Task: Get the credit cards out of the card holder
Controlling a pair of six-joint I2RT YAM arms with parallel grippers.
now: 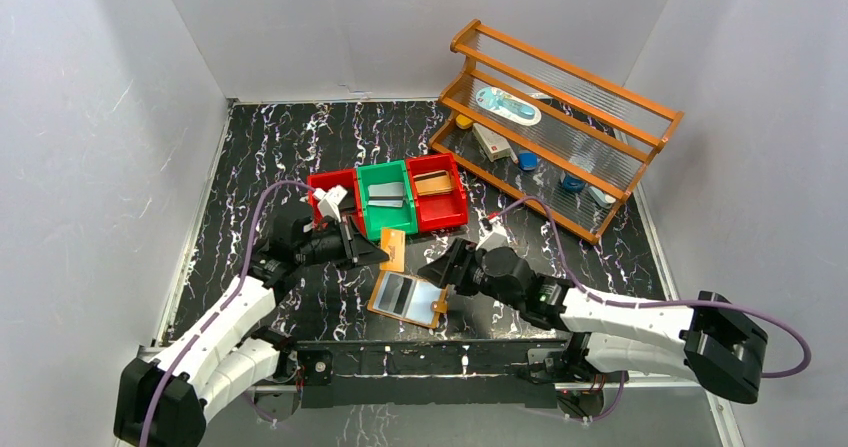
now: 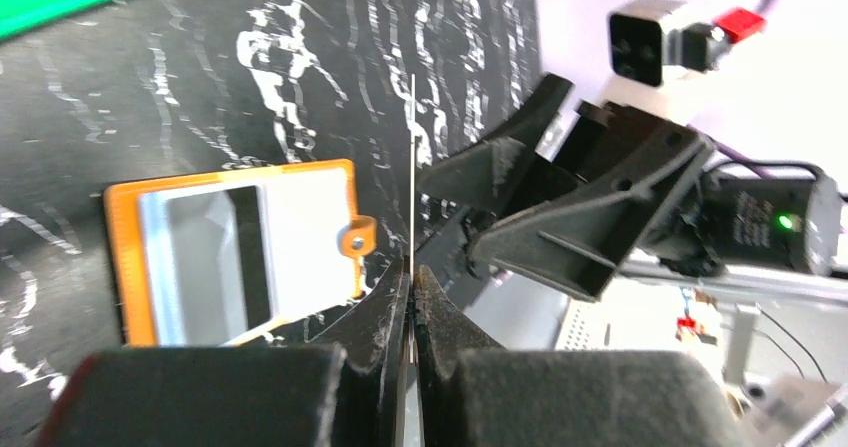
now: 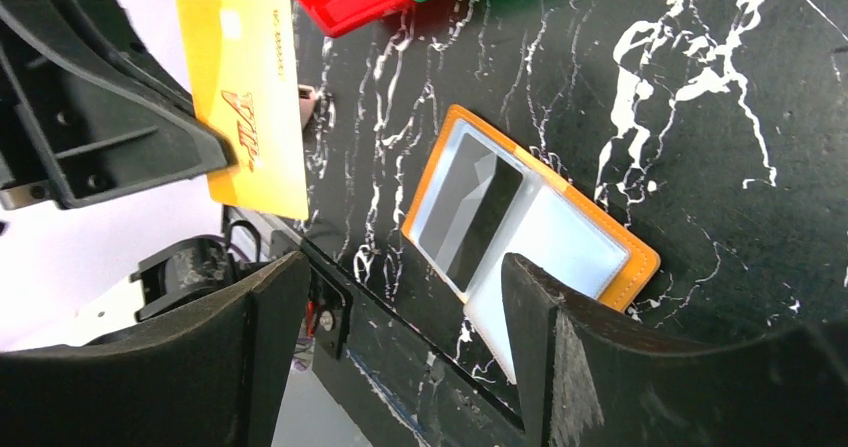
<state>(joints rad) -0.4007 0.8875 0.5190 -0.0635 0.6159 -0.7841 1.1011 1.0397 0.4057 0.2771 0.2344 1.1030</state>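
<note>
Card holder: the tan-orange card holder (image 1: 408,299) lies spread flat, pockets up, on the desk (image 1: 280,137), close to the middle of the near edge.
Snap tab: the snap tab (image 1: 440,307) juts from the half nearer the desk's right edge.
Pocketed card: a grey card (image 3: 478,212) with a dark stripe sits in the clear pocket of the half nearer the left edge. The other pocket looks pale, and its contents cannot be made out.
Removed card: a yellow card (image 1: 393,250) is clear of the holder. It is held up on edge above the desk, just beyond the holder's far side.
Left gripper: the left gripper (image 1: 375,252) is clamped on one side of the yellow card. The left wrist view shows the card as a thin line between the pressed fingers.
Right gripper: the right gripper (image 1: 447,272) has its jaws spread wide with nothing between them. It is near the holder's tab side; contact cannot be told.
Bins: a green bin (image 1: 388,197) stands between two red bins (image 1: 438,192) past the yellow card, mid-desk.
Rack: a wooden rack (image 1: 560,117) holding small items stands at the far right corner.
</note>
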